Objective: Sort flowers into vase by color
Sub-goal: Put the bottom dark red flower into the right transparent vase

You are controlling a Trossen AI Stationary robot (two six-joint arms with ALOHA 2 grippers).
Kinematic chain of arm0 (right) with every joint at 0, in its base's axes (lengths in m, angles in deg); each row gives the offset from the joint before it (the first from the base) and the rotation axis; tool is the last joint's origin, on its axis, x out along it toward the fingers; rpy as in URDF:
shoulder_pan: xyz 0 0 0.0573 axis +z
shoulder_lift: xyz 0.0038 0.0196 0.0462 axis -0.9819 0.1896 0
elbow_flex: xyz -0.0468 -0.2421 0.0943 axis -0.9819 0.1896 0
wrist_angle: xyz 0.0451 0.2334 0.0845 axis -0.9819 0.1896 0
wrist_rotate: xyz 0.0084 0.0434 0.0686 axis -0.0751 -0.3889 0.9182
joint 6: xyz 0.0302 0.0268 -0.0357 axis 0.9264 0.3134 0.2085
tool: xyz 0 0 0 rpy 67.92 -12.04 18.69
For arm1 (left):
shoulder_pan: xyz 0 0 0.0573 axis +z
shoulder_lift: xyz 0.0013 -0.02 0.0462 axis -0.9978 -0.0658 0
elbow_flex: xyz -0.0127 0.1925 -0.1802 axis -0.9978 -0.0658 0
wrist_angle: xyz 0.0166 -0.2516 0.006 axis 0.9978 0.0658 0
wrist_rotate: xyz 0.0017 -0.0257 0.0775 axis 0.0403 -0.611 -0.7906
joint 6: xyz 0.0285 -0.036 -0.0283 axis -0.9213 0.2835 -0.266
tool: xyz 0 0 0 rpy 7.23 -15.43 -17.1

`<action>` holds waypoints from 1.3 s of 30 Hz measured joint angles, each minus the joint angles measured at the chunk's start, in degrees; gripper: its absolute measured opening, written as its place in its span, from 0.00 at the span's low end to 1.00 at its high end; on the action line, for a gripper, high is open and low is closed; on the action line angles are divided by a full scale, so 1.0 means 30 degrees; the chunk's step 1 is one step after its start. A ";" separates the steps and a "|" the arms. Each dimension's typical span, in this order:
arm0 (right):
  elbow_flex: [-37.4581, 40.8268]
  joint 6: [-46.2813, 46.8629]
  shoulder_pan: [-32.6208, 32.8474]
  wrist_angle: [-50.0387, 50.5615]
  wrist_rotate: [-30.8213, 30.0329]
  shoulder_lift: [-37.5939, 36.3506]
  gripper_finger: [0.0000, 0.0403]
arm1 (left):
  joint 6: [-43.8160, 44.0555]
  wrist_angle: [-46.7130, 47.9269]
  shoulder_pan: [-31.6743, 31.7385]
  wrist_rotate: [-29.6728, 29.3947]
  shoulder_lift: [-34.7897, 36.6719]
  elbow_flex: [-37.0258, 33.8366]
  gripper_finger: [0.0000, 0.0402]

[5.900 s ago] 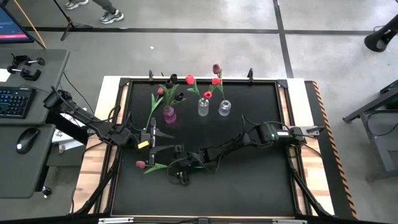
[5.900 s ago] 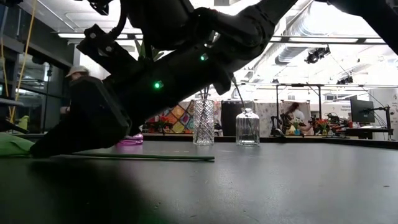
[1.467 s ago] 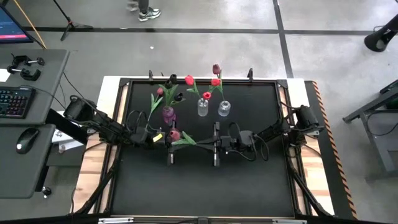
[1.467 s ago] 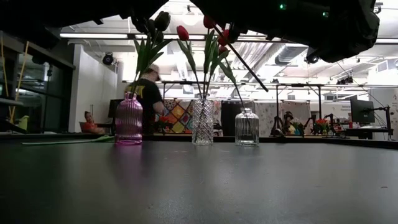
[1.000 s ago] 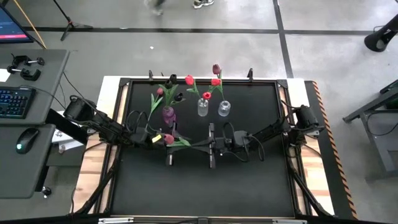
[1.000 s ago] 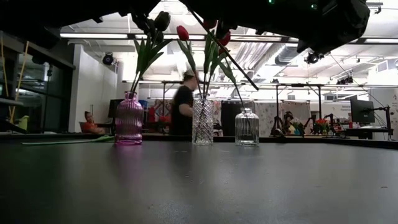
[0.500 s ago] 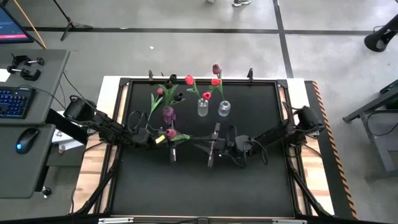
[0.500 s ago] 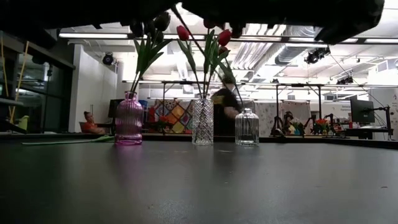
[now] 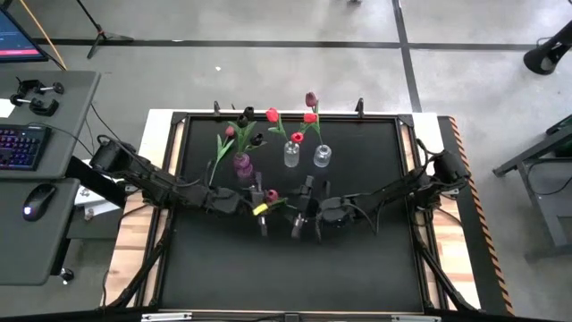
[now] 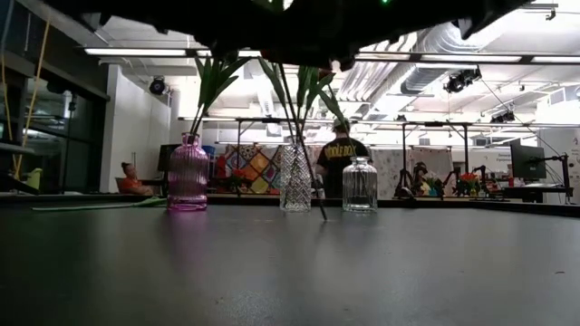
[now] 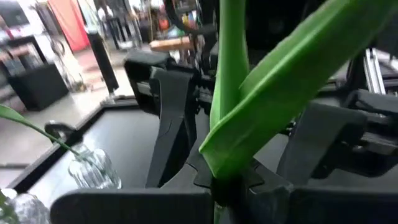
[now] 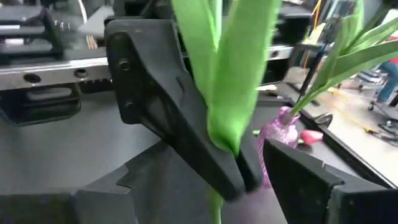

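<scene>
One tulip (image 9: 271, 196) | left tool (image 9: 262, 217) clamps stem | right tool (image 9: 299, 217) spread | low view: stem only

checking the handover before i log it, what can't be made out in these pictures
- Low view: both tools are cut off by the top edge; only the held flower's stem hangs into the picture.
- High view: the held flower's head is too small to tell pink from maroon.
- Left wrist view: the left tool is shut on the stem; the leaf hides the head.

Three vases (image 9: 288, 156) are ranged along the bench (image 9: 357, 259)'s far side; a tulip (image 9: 271, 196) is held before them.
</scene>
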 joint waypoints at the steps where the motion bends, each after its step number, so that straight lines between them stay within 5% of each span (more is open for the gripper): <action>1: -0.0228 0.0162 0.0015 0.0592 0.0053 0.0002 0.60 | 0.0192 0.0721 -0.0007 0.0007 -0.0055 0.0329 0.00; 6: -0.0911 0.0572 -0.0001 0.2166 0.0578 0.0001 0.53 | 0.0383 0.1020 -0.0007 0.0095 -0.0166 0.0518 0.00; 19: -0.0916 0.0342 -0.0007 0.1840 0.0097 0.0002 0.36 | -0.2720 -0.0073 -0.1763 -0.4831 -0.0137 0.0511 0.00; 29: -0.0909 -0.0021 0.0117 0.1264 0.0235 -0.0004 0.28 | -0.2635 -0.0058 -0.1814 -0.4994 -0.0137 0.0511 0.00; 36: -0.0900 -0.0171 0.0102 0.1271 0.0055 0.0002 0.05 | -0.2621 -0.0052 -0.1836 -0.5676 -0.0130 0.0511 0.00; 39: -0.0894 -0.0080 0.0102 0.1264 0.0089 0.0002 0.03 | -0.2596 -0.0051 -0.1882 -0.5689 -0.0122 0.0511 0.01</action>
